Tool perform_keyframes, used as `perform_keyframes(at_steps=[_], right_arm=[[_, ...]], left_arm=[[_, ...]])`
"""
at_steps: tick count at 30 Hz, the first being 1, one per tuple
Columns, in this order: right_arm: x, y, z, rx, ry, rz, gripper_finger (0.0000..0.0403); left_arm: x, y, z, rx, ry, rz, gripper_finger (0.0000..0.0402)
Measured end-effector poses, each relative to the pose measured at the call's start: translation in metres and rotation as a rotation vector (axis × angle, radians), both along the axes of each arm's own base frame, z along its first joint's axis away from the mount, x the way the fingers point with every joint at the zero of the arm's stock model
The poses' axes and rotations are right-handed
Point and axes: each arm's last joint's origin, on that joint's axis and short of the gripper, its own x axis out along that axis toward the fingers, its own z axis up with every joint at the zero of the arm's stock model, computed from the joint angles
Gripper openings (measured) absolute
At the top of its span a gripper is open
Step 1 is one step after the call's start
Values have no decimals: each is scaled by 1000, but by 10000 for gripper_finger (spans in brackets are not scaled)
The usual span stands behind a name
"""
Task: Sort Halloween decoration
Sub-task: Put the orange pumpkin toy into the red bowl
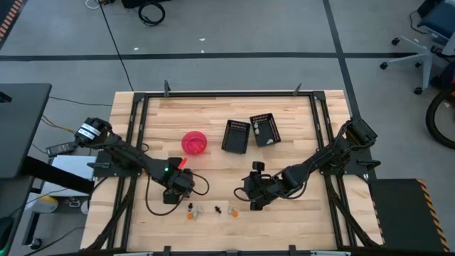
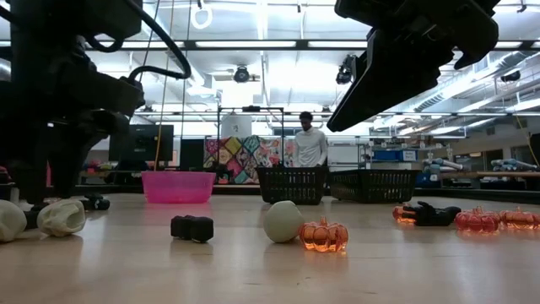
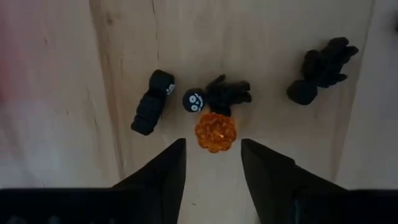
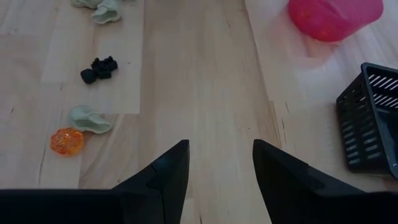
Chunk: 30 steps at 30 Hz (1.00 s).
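Note:
The Halloween decorations are tiny trinkets scattered near the table's near edge (image 1: 213, 210). In the left wrist view I see an orange pumpkin (image 3: 216, 131), a black skull-faced figure (image 3: 217, 96) and two more black pieces (image 3: 152, 111) (image 3: 320, 68), all lying flat on the wood. My left gripper (image 3: 212, 144) (image 1: 178, 190) hangs open above them, and the pumpkin lies just ahead of the gap between its fingertips. My right gripper (image 4: 221, 146) (image 1: 253, 199) is open over bare wood, to the right of an orange (image 4: 66, 140), a pale (image 4: 90, 118) and a black trinket (image 4: 99, 68).
A pink bowl (image 1: 194, 142) stands at the table's middle, and two black slotted baskets (image 1: 236, 135) (image 1: 264, 129) stand to its right, toward the far side. In the low view more trinkets lie in a row (image 2: 324, 235) (image 2: 283, 221) (image 2: 191, 227). A person (image 2: 310, 145) stands in the room behind.

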Motion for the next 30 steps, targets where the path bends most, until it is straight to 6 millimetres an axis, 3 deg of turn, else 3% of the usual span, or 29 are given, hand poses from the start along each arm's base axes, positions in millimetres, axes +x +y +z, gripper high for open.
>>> perform_keyframes(at_steps=[9,15,21,30], right_arm=[[0,0,0,3,-1,-2,181],[-1,2,0,1,1,7,181],[-1,1,0,1,0,5,181],[-1,2,0,1,0,6,181]], left_arm=[[4,-2,0,-20,-49,-6,163],[-3,1,-14,-33,-66,-7,162],[-3,1,-15,-35,-71,-5,160],[-3,1,-15,-36,-69,0,100]])
